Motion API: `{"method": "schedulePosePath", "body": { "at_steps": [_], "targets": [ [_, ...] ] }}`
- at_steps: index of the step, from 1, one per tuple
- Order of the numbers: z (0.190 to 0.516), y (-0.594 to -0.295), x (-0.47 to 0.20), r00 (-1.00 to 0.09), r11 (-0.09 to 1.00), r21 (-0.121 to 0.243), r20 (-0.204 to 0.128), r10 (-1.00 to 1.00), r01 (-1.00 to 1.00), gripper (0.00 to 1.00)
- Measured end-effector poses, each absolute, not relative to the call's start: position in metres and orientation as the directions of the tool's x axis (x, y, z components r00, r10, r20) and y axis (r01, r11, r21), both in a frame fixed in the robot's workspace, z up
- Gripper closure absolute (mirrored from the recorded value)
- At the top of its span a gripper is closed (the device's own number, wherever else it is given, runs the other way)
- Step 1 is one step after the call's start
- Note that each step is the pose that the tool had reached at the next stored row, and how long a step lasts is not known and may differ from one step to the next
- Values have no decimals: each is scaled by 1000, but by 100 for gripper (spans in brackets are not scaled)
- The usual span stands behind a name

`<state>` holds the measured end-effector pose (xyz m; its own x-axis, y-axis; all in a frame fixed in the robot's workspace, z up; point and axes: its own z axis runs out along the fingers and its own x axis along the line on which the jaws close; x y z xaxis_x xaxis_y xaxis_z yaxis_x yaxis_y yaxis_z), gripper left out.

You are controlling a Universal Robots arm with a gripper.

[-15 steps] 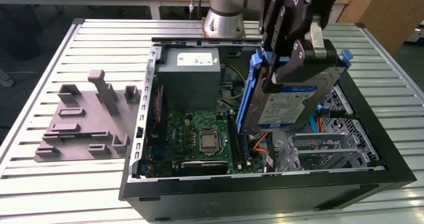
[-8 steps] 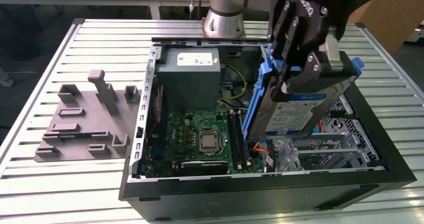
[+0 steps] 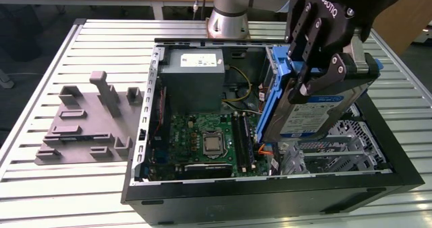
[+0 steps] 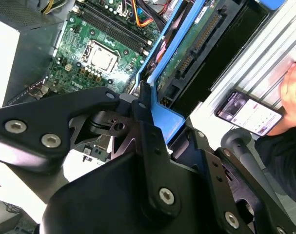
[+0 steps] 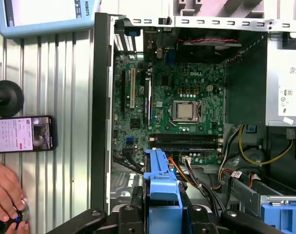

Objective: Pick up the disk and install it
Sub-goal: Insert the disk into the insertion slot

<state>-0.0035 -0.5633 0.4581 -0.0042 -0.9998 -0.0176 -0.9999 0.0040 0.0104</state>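
Note:
The disk is a silver hard drive with a white-and-blue label in a blue plastic frame. It hangs tilted on edge above the right side of the open computer case, over the grey drive cage. My black gripper is shut on its upper part, one finger on each face. In the first wrist view the blue frame sticks out between my fingers above the motherboard. The second wrist view shows the disk's green circuit-board underside and the blue frame.
Inside the case lie a green motherboard and a grey power supply box, with loose cables beside them. A grey moulded fixture rests on the slatted table at the exterior view's left. A phone and a person's hand are beside the case.

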Motion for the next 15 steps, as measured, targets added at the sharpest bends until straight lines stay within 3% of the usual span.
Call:
{"method": "schedulePosePath", "body": {
  "at_steps": [15],
  "targets": [
    [458,-563,3,-4,4,10,-18,-1000,-1000,64]
  ]
}}
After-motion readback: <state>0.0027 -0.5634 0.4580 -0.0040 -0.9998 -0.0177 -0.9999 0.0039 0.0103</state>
